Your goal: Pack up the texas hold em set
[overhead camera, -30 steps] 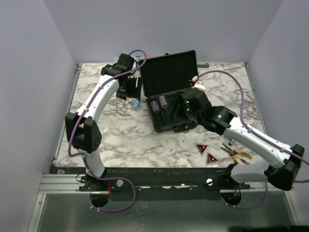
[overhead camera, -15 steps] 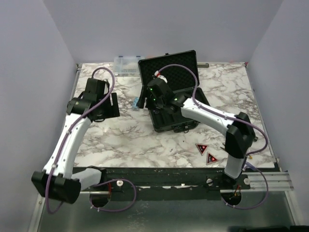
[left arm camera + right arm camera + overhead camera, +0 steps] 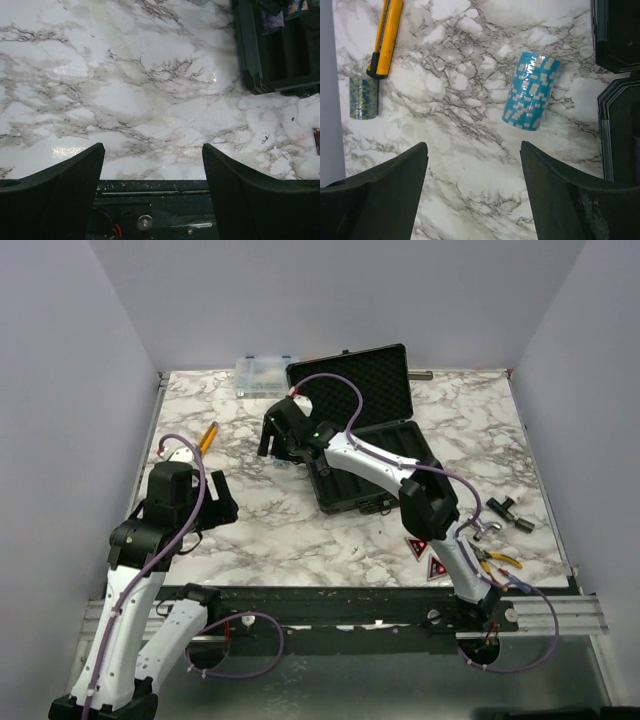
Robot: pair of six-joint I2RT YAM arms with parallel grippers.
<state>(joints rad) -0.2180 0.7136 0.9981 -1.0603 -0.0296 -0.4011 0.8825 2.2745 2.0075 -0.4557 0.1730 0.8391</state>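
Note:
The black briefcase (image 3: 352, 382) lies open at the table's back middle, foam lid up, slotted tray (image 3: 385, 455) in front. Purple chips (image 3: 272, 21) sit in a tray slot. A light-blue chip stack (image 3: 530, 91) stands on the marble left of the case. A darker blue-green stack (image 3: 363, 96) stands further left. My right gripper (image 3: 472, 150) is open and empty, hovering short of the light-blue stack; it also shows in the top view (image 3: 268, 440). My left gripper (image 3: 152, 150) is open and empty over the near-left table (image 3: 222, 502). Two red-black triangles (image 3: 418, 547) lie near the front right.
An orange-handled knife (image 3: 386, 35) lies by the darker stack, also seen in the top view (image 3: 207, 437). A clear organiser box (image 3: 262, 375) sits at the back. Pliers (image 3: 495, 558) and a small black part (image 3: 510, 510) lie at the right. The table's front edge (image 3: 150, 186) is under my left gripper.
My left arm has pulled back from the case's left side to the near-left of the table. My right gripper has swung from over the tray to the marble left of the case.

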